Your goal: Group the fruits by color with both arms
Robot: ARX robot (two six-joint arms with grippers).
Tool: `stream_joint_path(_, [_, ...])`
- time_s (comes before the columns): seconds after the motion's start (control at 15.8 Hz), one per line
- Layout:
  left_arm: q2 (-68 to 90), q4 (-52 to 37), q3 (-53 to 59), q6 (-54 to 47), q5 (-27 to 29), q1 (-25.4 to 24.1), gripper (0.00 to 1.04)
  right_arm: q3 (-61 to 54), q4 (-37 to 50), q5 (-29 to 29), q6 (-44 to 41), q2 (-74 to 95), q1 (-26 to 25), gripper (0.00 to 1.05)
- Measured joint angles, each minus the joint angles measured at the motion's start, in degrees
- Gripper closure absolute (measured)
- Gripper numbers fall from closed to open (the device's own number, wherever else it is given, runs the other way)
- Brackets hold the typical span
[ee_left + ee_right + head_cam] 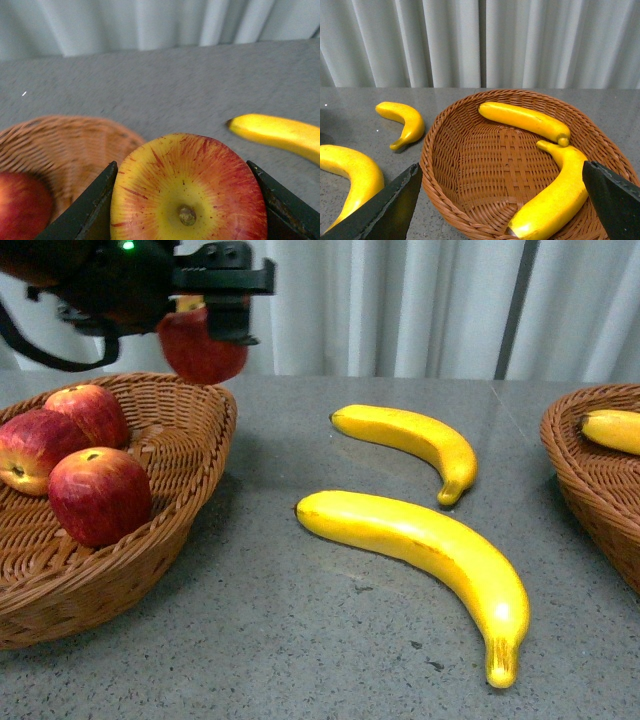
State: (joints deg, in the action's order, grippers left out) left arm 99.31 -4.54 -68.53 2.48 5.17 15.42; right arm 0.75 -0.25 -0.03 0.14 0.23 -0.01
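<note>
You had the left tool (187, 220) clamped on a red-yellow apple (200, 358) above the rim of the apple basket (205, 465), ready to join its colour, while the right tool (505, 200) gaped empty over the banana basket (427, 165).

Wicker baskets (195, 440): two, one at each side. Red apples (98, 496): four in all. Three lie in the left basket, plus a fourth apple (200, 350) held aloft. Bananas (420, 560): four. Two on the table (300, 650), two in the right basket.
</note>
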Motion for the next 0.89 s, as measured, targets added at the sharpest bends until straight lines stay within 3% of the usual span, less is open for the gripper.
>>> stream_joint_path(0.38, [-3.87,1.11,8.15,3.63,-0.9,-8.63,0.39,0.0,0.0,0.0,0.02,0.02,0.0,0.07])
stream_joint_path(0.7, [-0.92,-0.83,8.41,2.8,-3.45,-11.02,0.39,0.0,0.0,0.0,0.02,0.02,0.0,0.07])
stream_joint_path(0.89, [-0.98,-2.51,8.35,0.7,-5.2,-11.13,0.08,0.0,0.02,0.0,0.02,0.02,0.0,0.07])
